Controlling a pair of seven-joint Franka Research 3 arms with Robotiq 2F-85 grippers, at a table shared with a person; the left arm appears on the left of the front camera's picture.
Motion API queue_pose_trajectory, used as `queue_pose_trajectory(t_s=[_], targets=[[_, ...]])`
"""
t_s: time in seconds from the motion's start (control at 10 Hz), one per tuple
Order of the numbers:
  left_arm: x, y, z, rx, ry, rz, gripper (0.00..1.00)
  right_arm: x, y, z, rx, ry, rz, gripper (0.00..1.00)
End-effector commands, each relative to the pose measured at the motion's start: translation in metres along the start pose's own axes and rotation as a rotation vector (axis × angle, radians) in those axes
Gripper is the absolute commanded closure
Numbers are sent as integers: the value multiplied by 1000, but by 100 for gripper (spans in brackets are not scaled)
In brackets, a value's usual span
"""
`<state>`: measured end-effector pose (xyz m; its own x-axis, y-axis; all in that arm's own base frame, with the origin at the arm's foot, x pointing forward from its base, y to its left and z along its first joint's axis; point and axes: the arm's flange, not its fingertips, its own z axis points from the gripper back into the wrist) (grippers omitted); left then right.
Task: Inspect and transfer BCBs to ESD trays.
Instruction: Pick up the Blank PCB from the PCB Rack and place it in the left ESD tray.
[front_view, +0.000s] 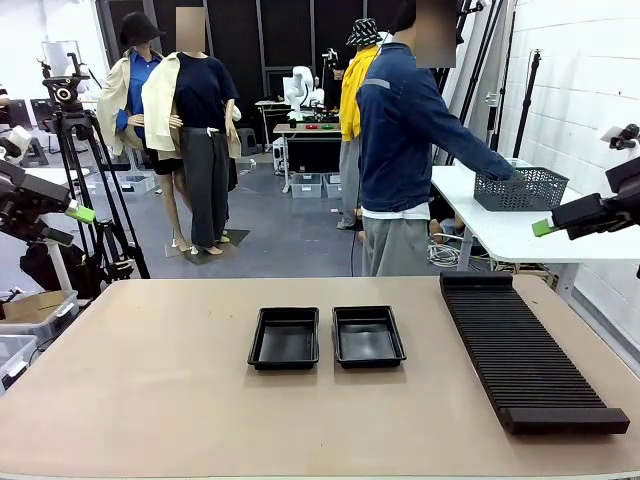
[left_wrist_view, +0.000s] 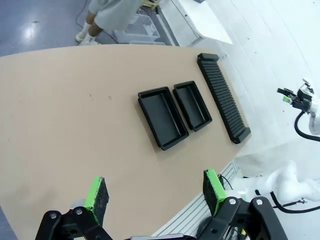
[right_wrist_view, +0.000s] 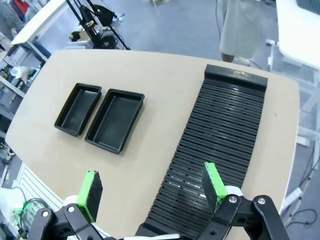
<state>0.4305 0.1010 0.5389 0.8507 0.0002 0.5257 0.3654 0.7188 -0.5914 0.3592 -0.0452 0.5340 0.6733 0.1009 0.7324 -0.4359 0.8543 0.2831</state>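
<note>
I have the table (front_view: 130, 400) across the lower frame. The person (front_view: 400, 140) stands at upper middle, arm out to the mesh basket (front_view: 520, 188) at upper right, where I can't make out the hand. The ribbed rack (front_view: 520, 350) lies at lower right. The left ESD tray (front_view: 285, 338) and right ESD tray (front_view: 368, 336) sit just beside each other at frame centre, long axes pointing away toward the person. The left gripper (left_wrist_view: 155, 192) and right gripper (right_wrist_view: 152, 185) are spread wide, pinching nothing. Both arms are cut off at the frame edges.
</note>
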Motion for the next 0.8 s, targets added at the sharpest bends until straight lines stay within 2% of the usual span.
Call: queue_pose_trajectory(t_s=[0.0, 0.1, 0.2, 0.3, 0.7], targets=[[7, 29, 4, -77, 27, 19, 0, -75, 19, -10, 5, 3, 10, 0], [4, 38, 5, -96, 20, 27, 0, -77, 19, -10, 6, 8, 7, 0], [1, 37, 3, -82, 5, 10, 0, -1, -2, 0, 1, 1, -5, 0], [-1, 25, 2, -57, 26, 32, 0, -1, -2, 0, 1, 1, -5, 0], [-1, 25, 2, -57, 26, 32, 0, -1, -2, 0, 1, 1, -5, 0]])
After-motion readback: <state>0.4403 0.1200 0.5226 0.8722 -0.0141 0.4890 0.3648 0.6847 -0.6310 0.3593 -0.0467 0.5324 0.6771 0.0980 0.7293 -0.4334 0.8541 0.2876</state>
